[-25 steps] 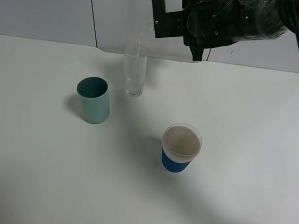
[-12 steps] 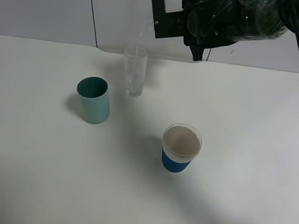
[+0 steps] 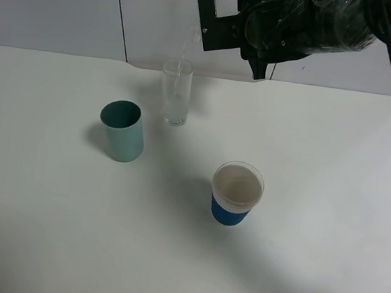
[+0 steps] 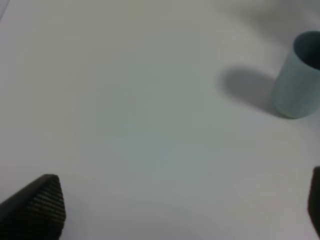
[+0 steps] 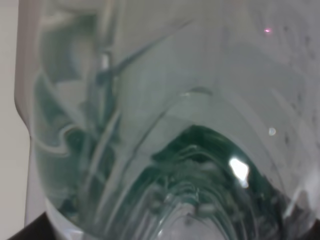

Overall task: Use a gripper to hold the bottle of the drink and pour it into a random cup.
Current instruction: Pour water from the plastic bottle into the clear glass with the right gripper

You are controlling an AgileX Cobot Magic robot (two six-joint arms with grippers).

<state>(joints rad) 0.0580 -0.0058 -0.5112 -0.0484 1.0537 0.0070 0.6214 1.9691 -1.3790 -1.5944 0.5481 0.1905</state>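
While right pincer (image 3: 207, 22) clamps tipped bottle (image 5: 165, 125) above tall glass (image 3: 175, 92), pouring looks on; next, tilt bottle back upright.

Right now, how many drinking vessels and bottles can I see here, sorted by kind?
Cups: 3 (clear glass, teal cup, white paper cup with a blue sleeve)
Bottles: 1 (clear bottle, held tilted over the clear glass)
Total: 4
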